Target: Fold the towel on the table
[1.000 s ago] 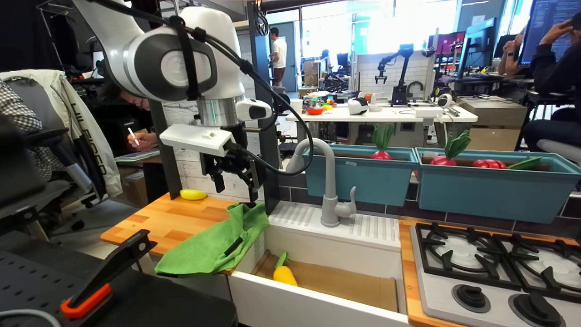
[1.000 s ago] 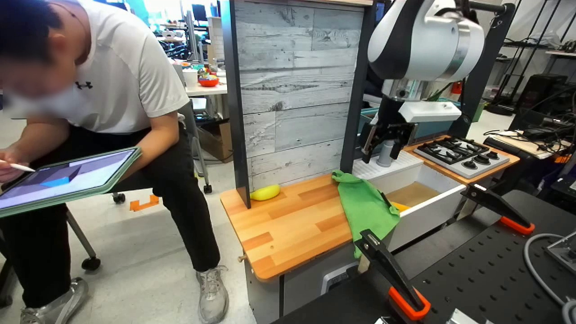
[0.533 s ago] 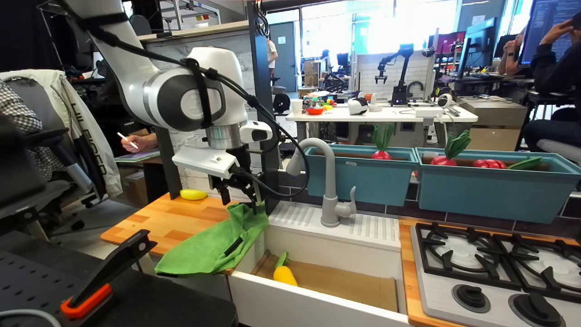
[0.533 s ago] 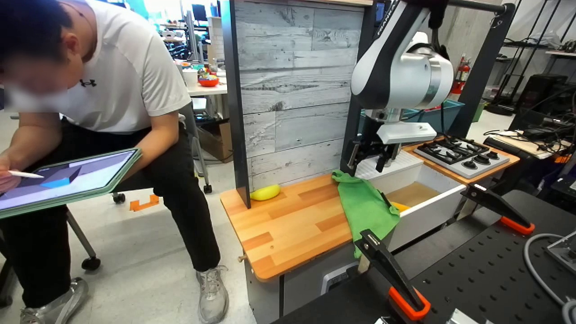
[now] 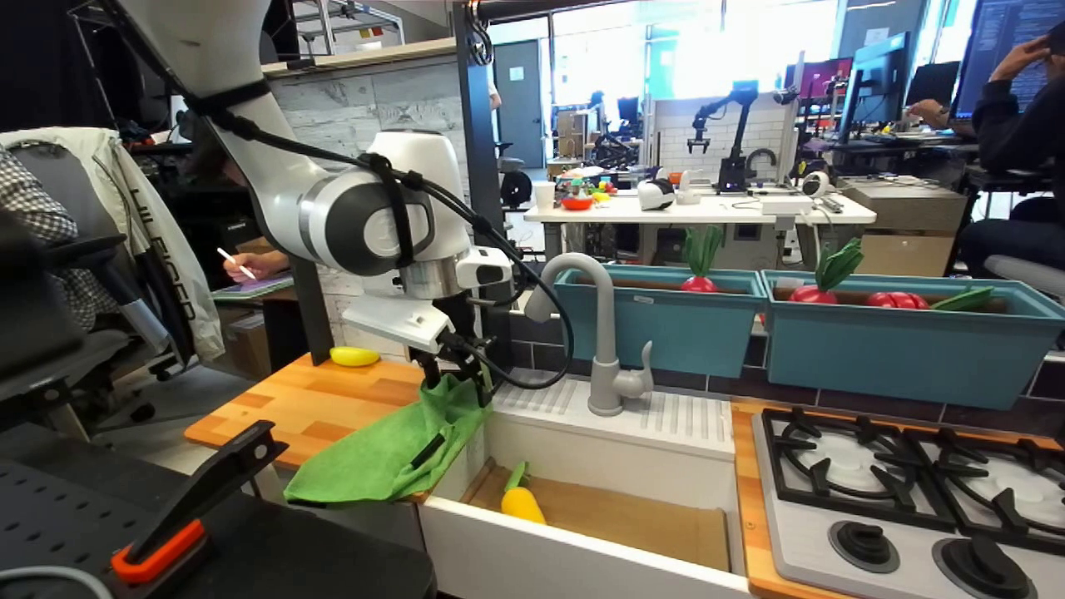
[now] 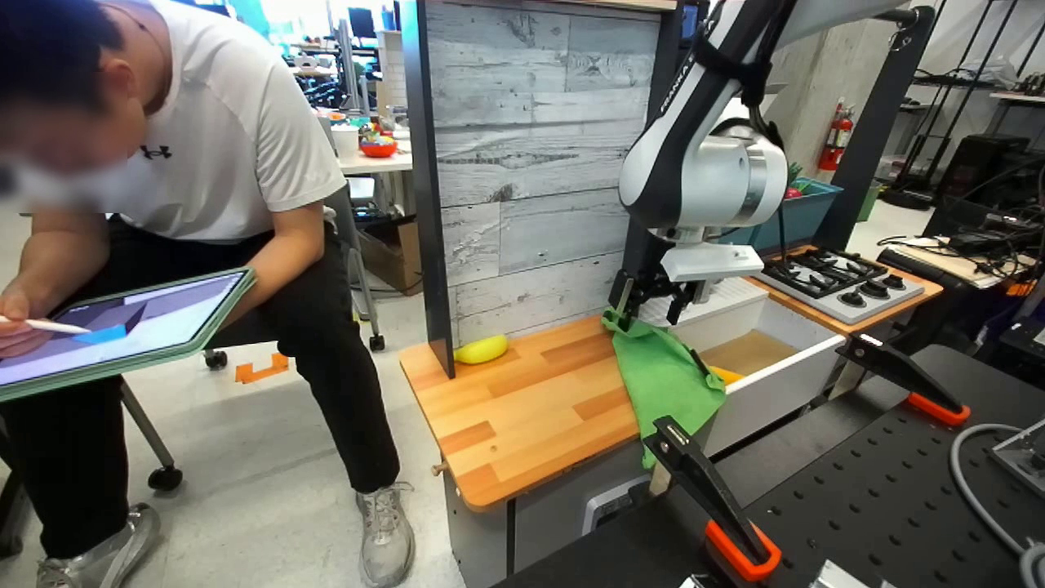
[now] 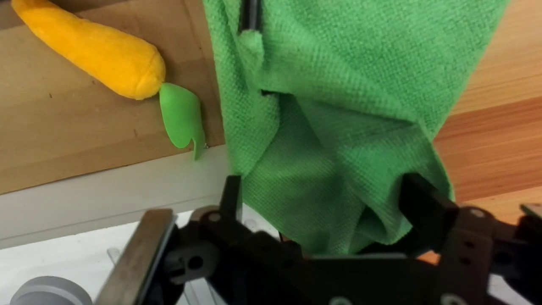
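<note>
At the near left in an exterior view I see a black clamp (image 5: 197,492) with an orange end. Past its tip, the green towel (image 5: 374,462) lies creased on the right part of the wooden table (image 5: 283,416), its near end drooping over the front edge, its right side along the sink (image 5: 499,549), where a yellow vegetable (image 5: 522,504) rests. At the towel's far end I have the gripper (image 5: 458,388) pointing down. The wrist view shows me its fingers (image 7: 423,201) spread, cloth between them; whether they touch it, I cannot tell. Farther back stand a banana (image 5: 354,357) at left, the faucet (image 5: 606,333) and, beyond, teal planters (image 5: 657,333).
</note>
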